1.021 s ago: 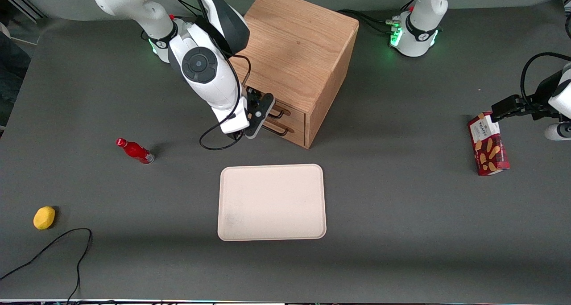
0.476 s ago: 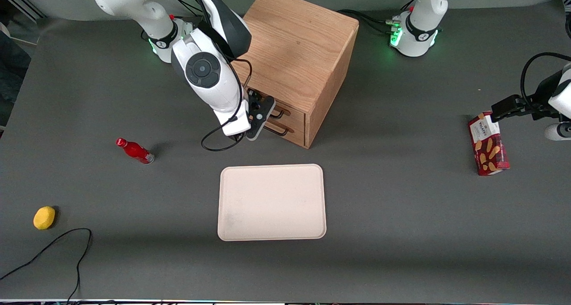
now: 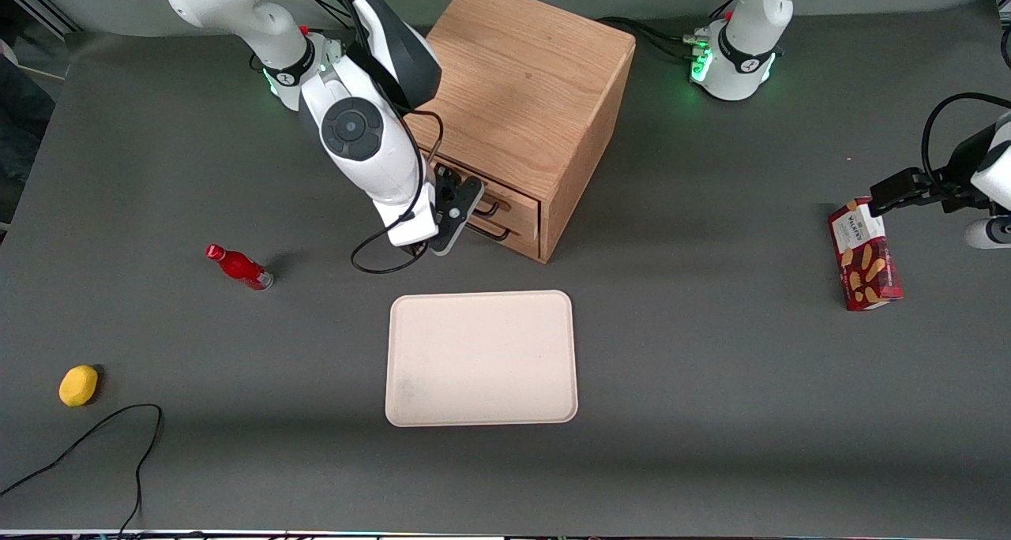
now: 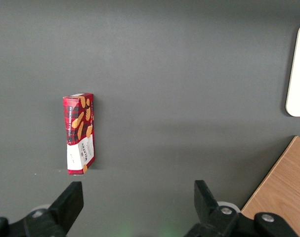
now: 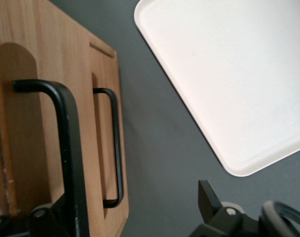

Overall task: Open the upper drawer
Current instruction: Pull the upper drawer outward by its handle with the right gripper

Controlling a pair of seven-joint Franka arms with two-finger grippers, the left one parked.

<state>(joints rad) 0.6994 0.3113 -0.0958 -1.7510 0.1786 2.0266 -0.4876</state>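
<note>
Since a moment ago I have drawn slightly away from the cabinet. The light oak upper drawer sits topmost in the cube-shaped wooden cabinet, its thin black wire handle running close to one of my spread jaws. My gripper is right in front of it; the cream rectangular tray lies nearer the camera on the table.

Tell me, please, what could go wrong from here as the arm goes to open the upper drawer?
1. The open pincer is in front of the upper drawer, but the drawer's black handle sits close to one finger rather than centred, so closing may give a poor, slipping grip.
2. The lower drawer's handle is just below, and a small drop could catch the wrong one.
3. The cabinet looks unfixed, so a pull might drag it.
</note>
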